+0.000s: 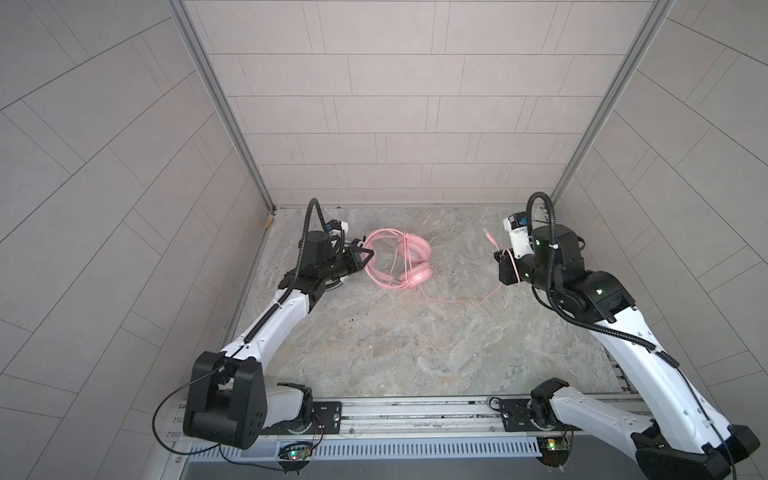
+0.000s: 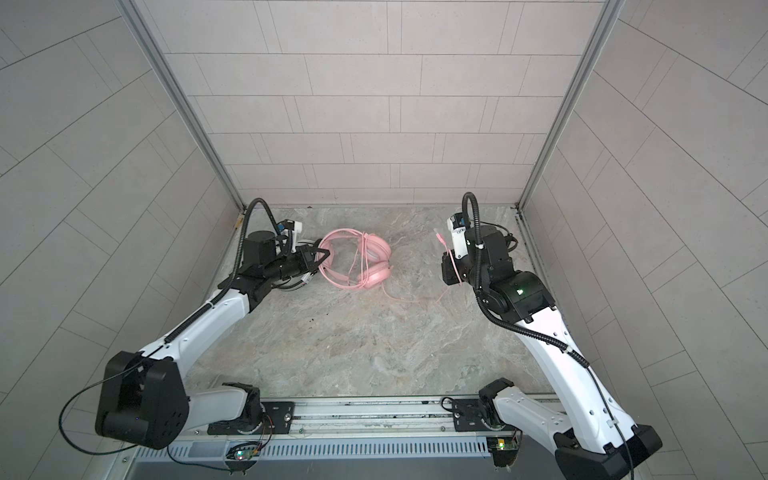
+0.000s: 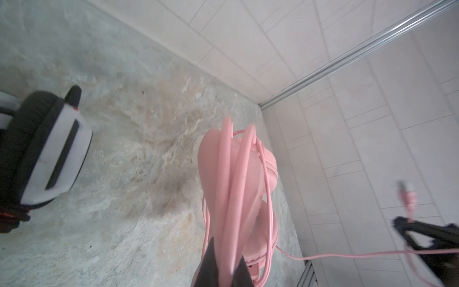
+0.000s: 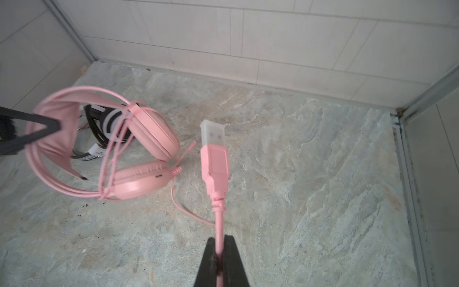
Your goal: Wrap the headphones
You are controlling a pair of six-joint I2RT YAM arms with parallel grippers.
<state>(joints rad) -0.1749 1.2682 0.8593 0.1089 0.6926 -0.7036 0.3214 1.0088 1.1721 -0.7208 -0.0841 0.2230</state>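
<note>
This looks like a robot test booth, not a home; three tall walls of pale gray tiles close in a small stone-look table; shiny metal strips run up the corners; two robot arms are bolted to a metal rail at the front edge.

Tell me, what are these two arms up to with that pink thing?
They are winding a cord around the pink headset. The left hand is shut on its headband, holding it up. The right hand is shut on the pink cable just behind the USB plug. Several loops already cross the headset. A white-and-black headset lies on the stone table by the left arm.
</note>
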